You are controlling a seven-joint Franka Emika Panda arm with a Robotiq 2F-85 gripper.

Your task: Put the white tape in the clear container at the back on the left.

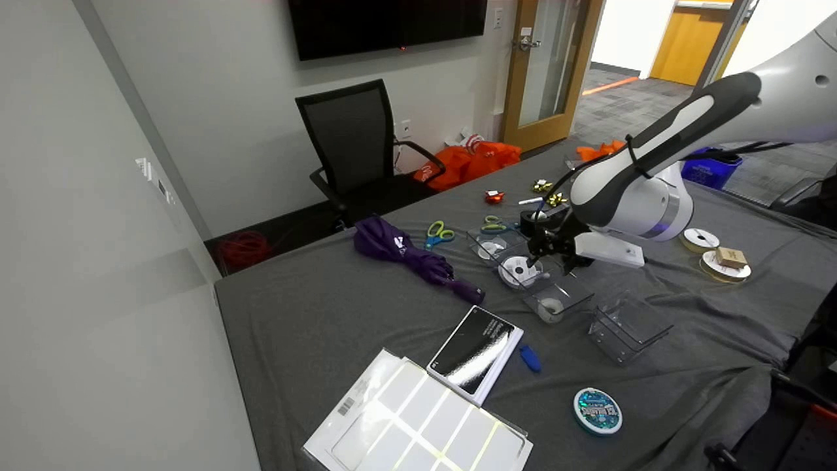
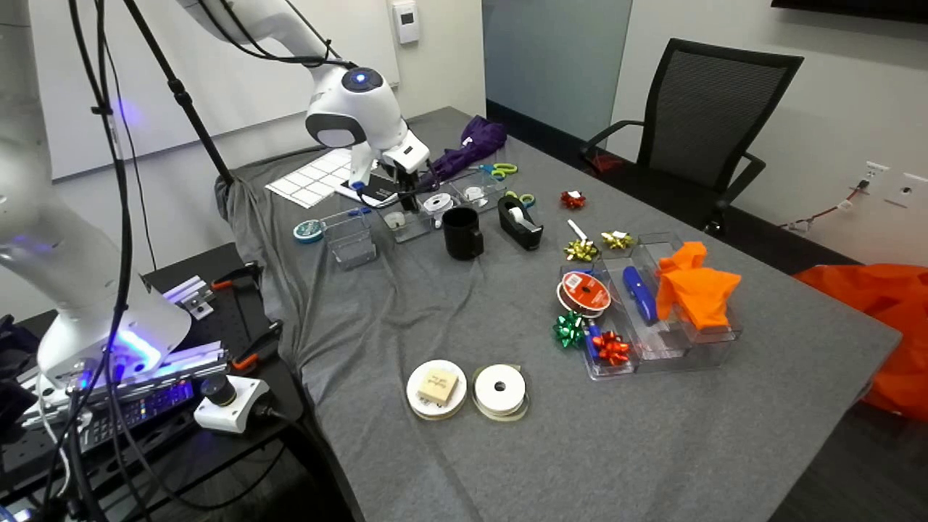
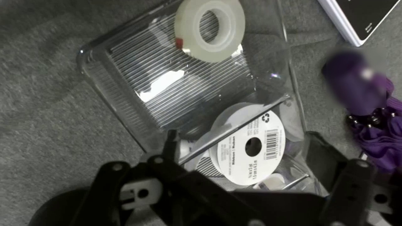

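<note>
The white tape, a pale translucent ring with an open centre, lies in an end compartment of a row of clear containers. It shows in the wrist view (image 3: pixel 190 29) and in both exterior views (image 1: pixel 550 306) (image 2: pixel 395 220). The clear container's rim (image 3: pixel 294 78) runs along this compartment; the row also shows in both exterior views (image 1: pixel 567 293) (image 2: pixel 415 233). My gripper (image 3: pixel 245 149) is open and empty, its fingers apart on either side of the adjoining compartment, away from the tape. It is over the row in both exterior views (image 1: pixel 552 257) (image 2: pixel 409 201). Its exact height is unclear.
A white ribbon spool (image 3: pixel 265 164) leans in the adjoining compartment. Another white roll (image 1: pixel 490 248) sits further along. A separate clear box (image 1: pixel 629 327) stands beside the row. A black mug (image 2: pixel 461 233), tape dispenser (image 2: pixel 519 225), purple umbrella (image 1: pixel 418 260) and filled clear tray (image 2: pixel 667 357) are around.
</note>
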